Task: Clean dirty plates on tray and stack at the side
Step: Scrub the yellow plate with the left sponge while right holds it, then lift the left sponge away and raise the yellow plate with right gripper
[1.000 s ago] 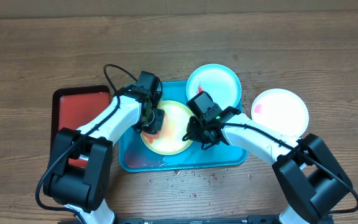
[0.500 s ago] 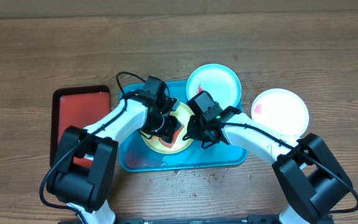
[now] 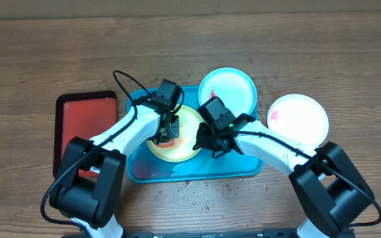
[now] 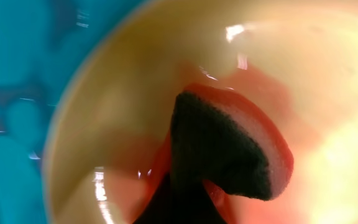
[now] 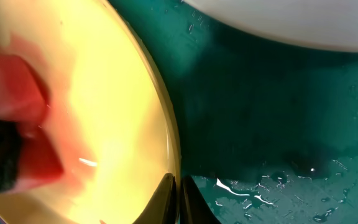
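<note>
The pale yellow plate (image 3: pixel 187 135) lies on the cyan-blue tray (image 3: pixel 141 168). My left gripper (image 3: pixel 166 137) is shut on a red and dark sponge (image 4: pixel 229 149) and presses it on the plate's left half (image 4: pixel 135 81). My right gripper (image 3: pixel 202 142) is shut on the plate's right rim (image 5: pixel 166 124); one finger lies inside the rim and one outside (image 5: pixel 178 202). The cyan plate (image 3: pixel 227 91) rests on the tray's far right corner. The white, pinkish plate (image 3: pixel 298 119) sits on the table right of the tray, with a red smear.
A smaller red tray (image 3: pixel 84 122) with a dark rim sits left of the cyan-blue tray. Red crumbs (image 3: pixel 204 188) lie on the table in front of the tray. The tray floor (image 5: pixel 278 124) is wet.
My left gripper swept the sponge across the pale yellow plate, right toward its middle and then back to its left half. The right gripper kept its hold on the rim.
</note>
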You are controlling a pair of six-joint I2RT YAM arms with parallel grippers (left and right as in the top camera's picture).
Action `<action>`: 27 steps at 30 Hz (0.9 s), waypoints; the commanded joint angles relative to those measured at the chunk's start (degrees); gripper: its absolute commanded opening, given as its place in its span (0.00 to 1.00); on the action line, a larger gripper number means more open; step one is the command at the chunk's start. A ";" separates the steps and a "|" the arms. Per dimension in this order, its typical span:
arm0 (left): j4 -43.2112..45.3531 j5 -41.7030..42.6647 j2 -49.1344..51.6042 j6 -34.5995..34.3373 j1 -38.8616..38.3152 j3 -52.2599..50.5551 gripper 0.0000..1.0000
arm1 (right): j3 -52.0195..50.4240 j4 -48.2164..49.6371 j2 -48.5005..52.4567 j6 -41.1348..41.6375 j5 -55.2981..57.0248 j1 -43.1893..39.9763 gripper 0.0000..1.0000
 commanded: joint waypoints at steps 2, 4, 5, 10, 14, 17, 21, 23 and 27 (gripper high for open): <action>-0.96 -18.29 3.85 -3.98 2.03 -2.78 0.04 | 0.07 -1.27 -0.50 -0.61 0.37 -0.02 0.04; -0.90 -19.78 3.85 -4.00 2.03 -2.78 0.04 | 0.07 -1.27 -0.50 -0.61 0.37 -0.02 0.04; -0.87 -20.63 3.85 -4.00 2.03 -2.78 0.04 | 0.07 -1.27 -0.50 -0.61 0.37 -0.02 0.04; -0.96 -21.59 3.85 -3.96 2.03 -2.58 0.04 | 0.07 -1.27 -0.50 -0.61 0.37 -0.02 0.04; -3.74 -17.42 3.85 -3.72 2.03 0.13 0.04 | 0.07 -1.27 -0.50 -0.61 0.37 -0.02 0.04; -8.98 -13.16 3.82 -3.39 2.08 5.51 0.04 | 0.07 -1.29 -0.50 -0.61 0.35 -0.02 0.04; -16.57 -5.60 3.80 1.51 2.80 16.15 0.04 | 0.07 -1.40 -0.50 -0.63 0.33 -0.02 0.04; -20.79 -2.86 3.80 3.10 3.48 22.25 0.04 | 0.07 -1.51 -0.50 -0.63 0.33 -0.02 0.04; -28.61 0.74 3.80 6.47 4.48 34.03 0.04 | 0.07 -1.51 -0.50 -0.81 0.31 -0.02 0.09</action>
